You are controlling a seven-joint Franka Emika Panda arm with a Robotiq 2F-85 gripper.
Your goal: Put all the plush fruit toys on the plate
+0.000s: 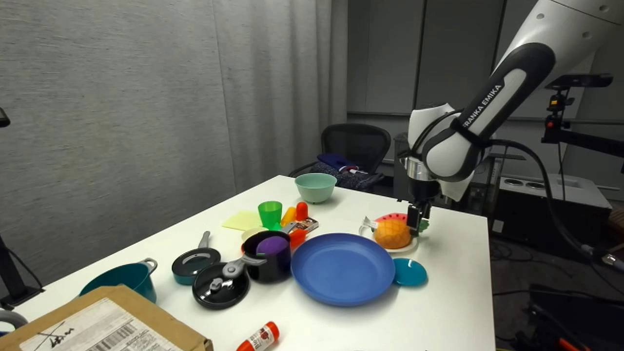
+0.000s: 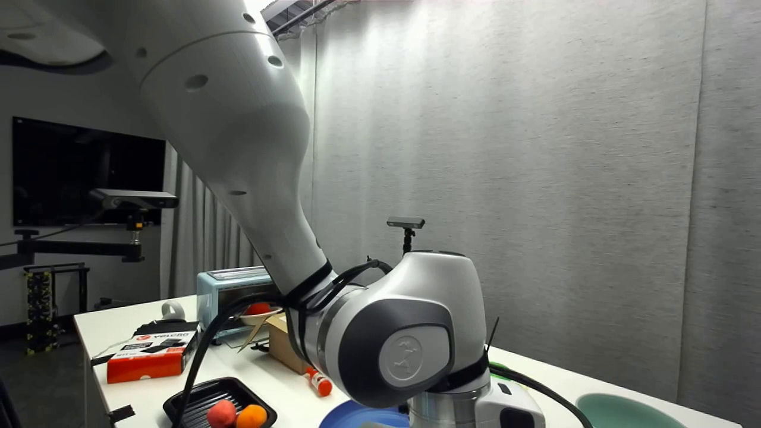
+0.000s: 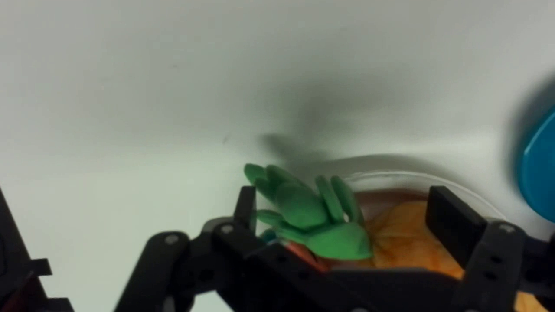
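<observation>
Above the white table (image 1: pixel 453 302), at two o'clock from the blue plate (image 1: pixel 342 268) in an exterior view, the gripper (image 3: pixel 341 201) is spread over a white dish (image 1: pixel 404 248), where the pineapple toy (image 1: pixel 392 235) is set, its leaves (image 3: pixel 300 207) framed between the fingers (image 3: pixel 453 225).

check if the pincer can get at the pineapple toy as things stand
Probably yes: the pincer stands open, and in the wrist view the green leaves of the pineapple toy show between its fingers, with nothing seen lying over them. Whether the fingers are low enough is unclear.
</observation>
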